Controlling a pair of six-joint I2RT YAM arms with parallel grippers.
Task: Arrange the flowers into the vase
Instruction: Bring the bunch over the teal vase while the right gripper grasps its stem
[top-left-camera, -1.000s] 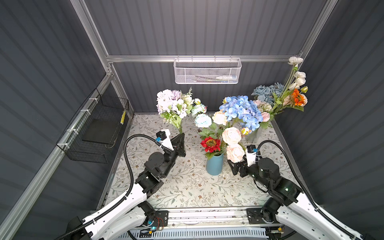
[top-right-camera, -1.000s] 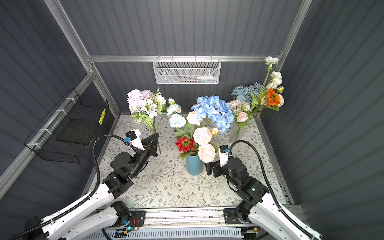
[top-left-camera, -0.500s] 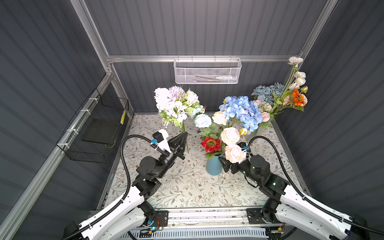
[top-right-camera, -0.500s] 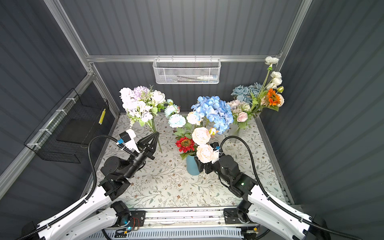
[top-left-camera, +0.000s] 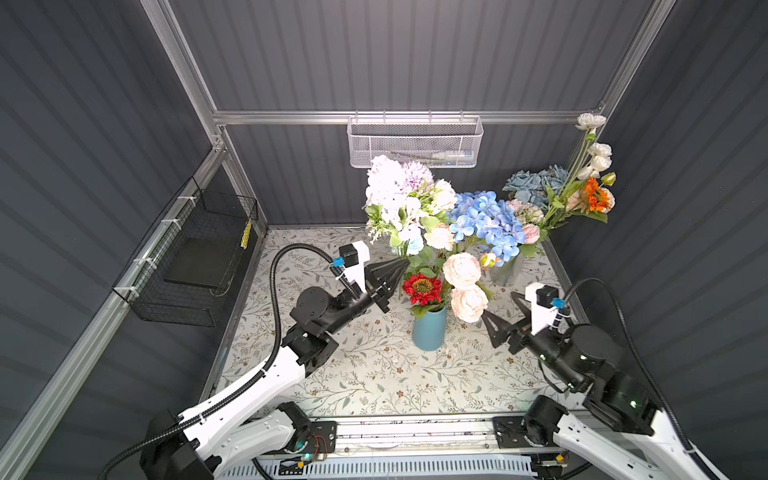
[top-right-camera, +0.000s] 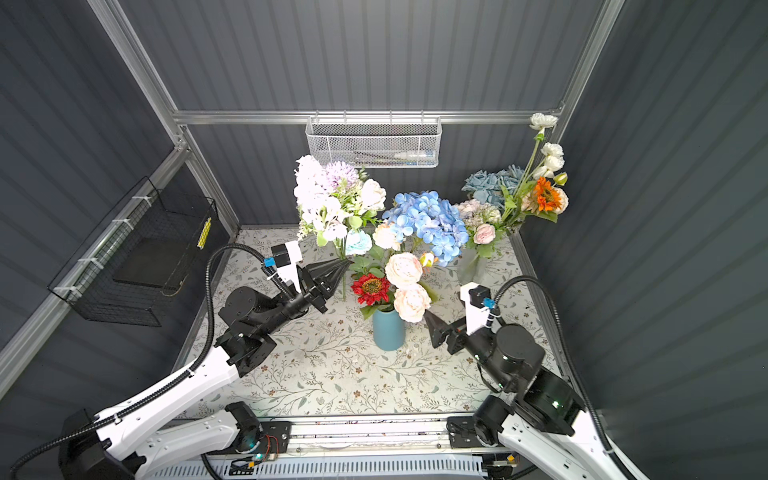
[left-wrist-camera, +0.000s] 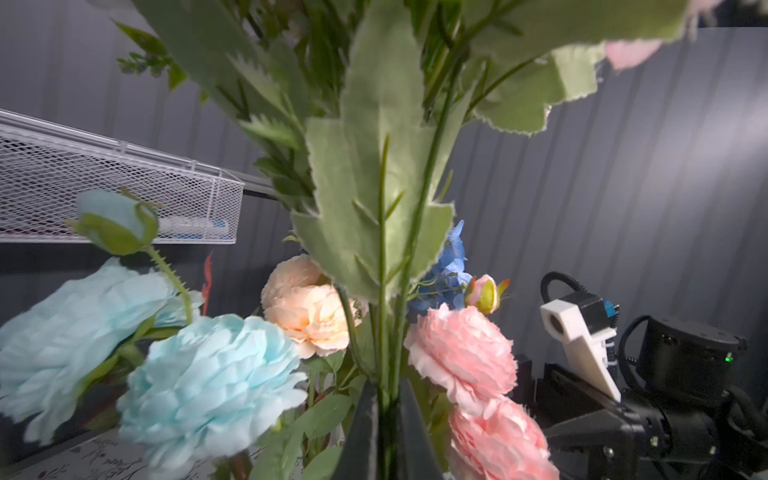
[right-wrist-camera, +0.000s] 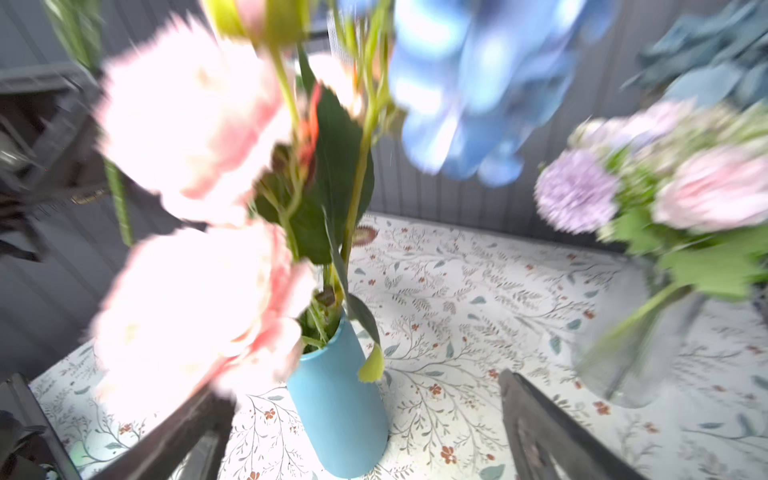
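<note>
The left fingers (top-left-camera: 386, 275) pinch the white-and-lilac spray (top-left-camera: 399, 195) by its stems beside the blue vase (top-left-camera: 429, 330) at the middle of the counter (top-left-camera: 374, 370), and pushing it into that crowded mouth (right fingers (top-left-camera: 491, 327) spread wide nearby, bracing nothing) could snag the pink blossoms (top-left-camera: 461, 270) and tip the vase.

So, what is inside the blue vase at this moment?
The blue vase holds green stems that carry a red flower and pink peonies. Their leaves crowd its mouth, so the stem ends and the bottom cannot be seen.
</note>
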